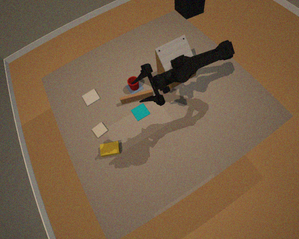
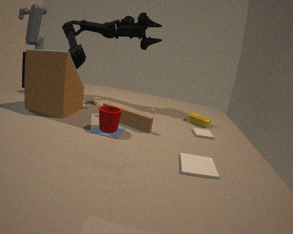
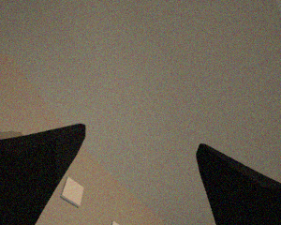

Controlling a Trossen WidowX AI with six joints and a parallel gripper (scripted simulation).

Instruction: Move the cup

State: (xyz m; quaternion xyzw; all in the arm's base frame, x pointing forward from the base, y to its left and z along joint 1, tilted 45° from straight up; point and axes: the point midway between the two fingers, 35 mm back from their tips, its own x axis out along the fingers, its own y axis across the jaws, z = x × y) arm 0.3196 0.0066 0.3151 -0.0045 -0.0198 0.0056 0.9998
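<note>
Hovering high with my jaws spread wide and holding nothing, I see the red cup upright on its blue pad; its contents are hidden.

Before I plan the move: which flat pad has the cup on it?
The pale blue pad beside the wooden bar; the red cup stands on it, unlike the teal and white ones.

The red cup is looking smooth, matt plastic; the bar and wedge are showing wood-like tan.
</note>
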